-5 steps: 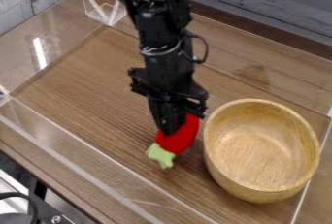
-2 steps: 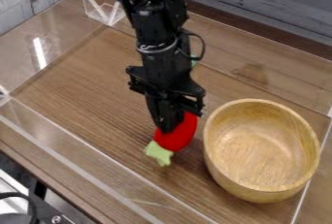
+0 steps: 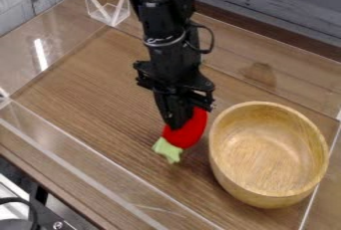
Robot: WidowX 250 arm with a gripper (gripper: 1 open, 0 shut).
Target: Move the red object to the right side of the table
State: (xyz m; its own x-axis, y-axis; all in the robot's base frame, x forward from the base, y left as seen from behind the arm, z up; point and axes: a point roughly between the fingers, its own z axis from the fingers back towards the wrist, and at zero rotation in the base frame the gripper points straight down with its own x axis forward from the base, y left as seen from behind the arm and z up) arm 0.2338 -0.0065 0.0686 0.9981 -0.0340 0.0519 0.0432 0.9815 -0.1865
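The red object [image 3: 188,130], a small rounded toy fruit with a pale green leafy tip [image 3: 168,148], is held just above the brown wood-grain table [image 3: 94,95], just left of the wooden bowl. My black gripper [image 3: 180,122] points almost straight down and is shut on the red object's upper part. The fingertips press into the fruit, so part of it is hidden behind them.
A large wooden bowl [image 3: 268,153] stands right of the fruit, close to the gripper. Clear acrylic walls [image 3: 67,144] edge the table at the front and left. A clear acrylic piece [image 3: 110,11] sits at the back left.
The arm and the fruit have shifted very slightly to the right, toward the bowl; the grip is unchanged.
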